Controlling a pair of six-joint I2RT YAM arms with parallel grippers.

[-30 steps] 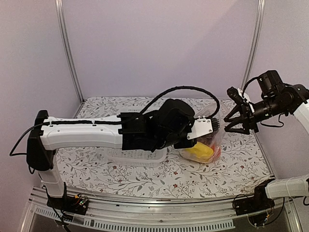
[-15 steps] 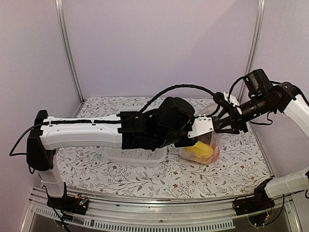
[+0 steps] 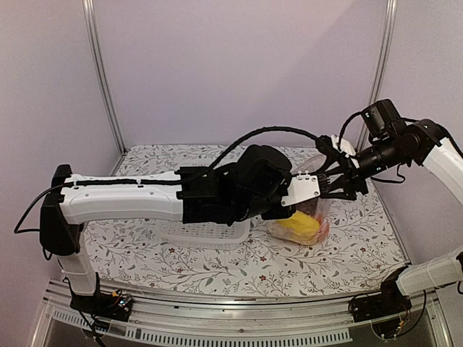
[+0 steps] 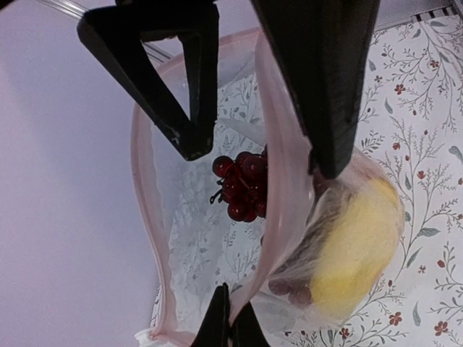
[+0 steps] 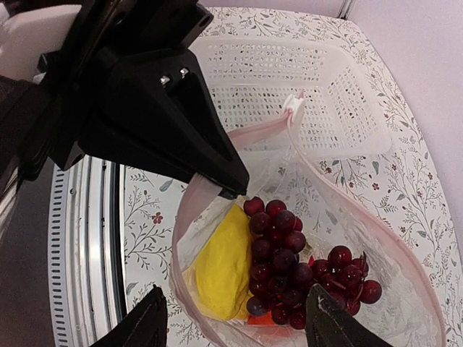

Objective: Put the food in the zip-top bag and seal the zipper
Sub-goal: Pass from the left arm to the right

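Note:
The clear zip-top bag (image 3: pixel 309 217) stands open on the table at the right. Its pinkish zipper strip (image 4: pixel 147 238) rings the mouth and also shows in the right wrist view (image 5: pixel 340 196). Inside lie a yellow piece (image 5: pixel 224 264), dark grape bunches (image 5: pixel 278 253) and a bit of orange (image 5: pixel 266 319); the other food is hidden. My left gripper (image 4: pixel 230 322) is shut on the bag's rim and holds it up; it also shows from above (image 3: pixel 311 190). My right gripper (image 5: pixel 235 307) is open and empty just above the mouth (image 3: pixel 335 186).
A white perforated basket (image 5: pixel 289 87) stands just left of the bag, under my left arm (image 3: pixel 202 233). The table has a floral cloth (image 3: pixel 347 246). Walls and metal posts close in the back and right sides. The rail at the near edge shows in the right wrist view (image 5: pixel 79 238).
My right gripper has moved left and slightly down from beside the bag to over its mouth, staying open. My left arm and the bag have not moved.

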